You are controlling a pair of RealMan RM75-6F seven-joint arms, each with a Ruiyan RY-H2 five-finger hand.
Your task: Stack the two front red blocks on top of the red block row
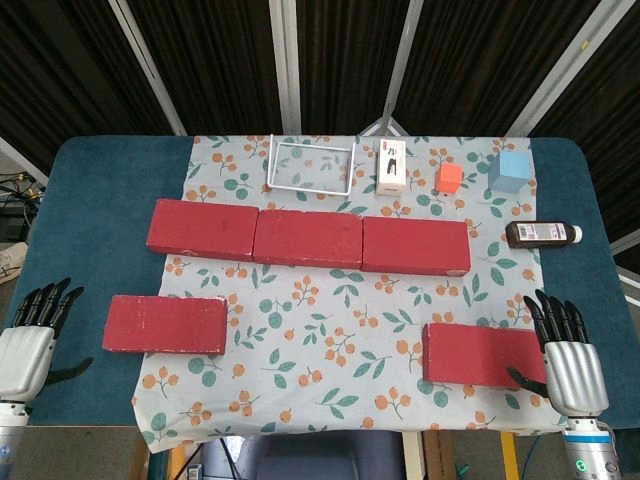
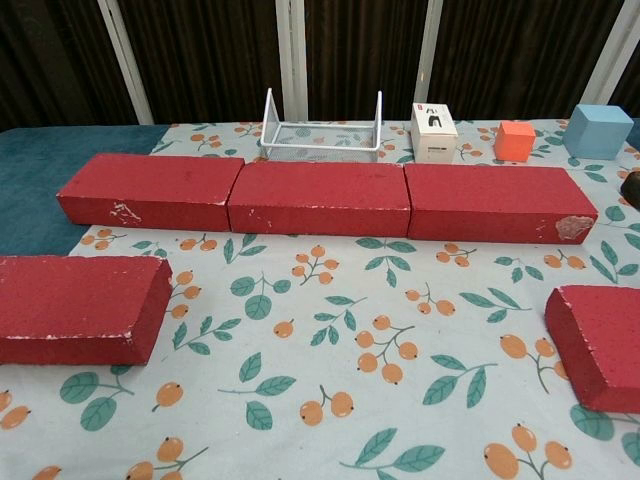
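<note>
Three red blocks lie end to end in a row [image 1: 308, 238] [image 2: 320, 198] across the middle of the cloth. A loose red block [image 1: 164, 324] [image 2: 78, 307] sits at the front left, and another red block [image 1: 481, 355] [image 2: 602, 342] at the front right. My left hand [image 1: 27, 340] hovers left of the front left block, fingers spread, holding nothing. At the right end of the front right block is my right hand [image 1: 567, 355], fingers apart, its thumb close to that block; contact is unclear. Neither hand appears in the chest view.
Behind the row stand a wire rack [image 1: 311, 165] [image 2: 322, 130], a white box [image 1: 391, 168] [image 2: 433, 132], an orange cube [image 1: 449, 178] [image 2: 515, 141] and a blue cube [image 1: 511, 171] [image 2: 598, 131]. A dark bottle [image 1: 543, 234] lies at the right.
</note>
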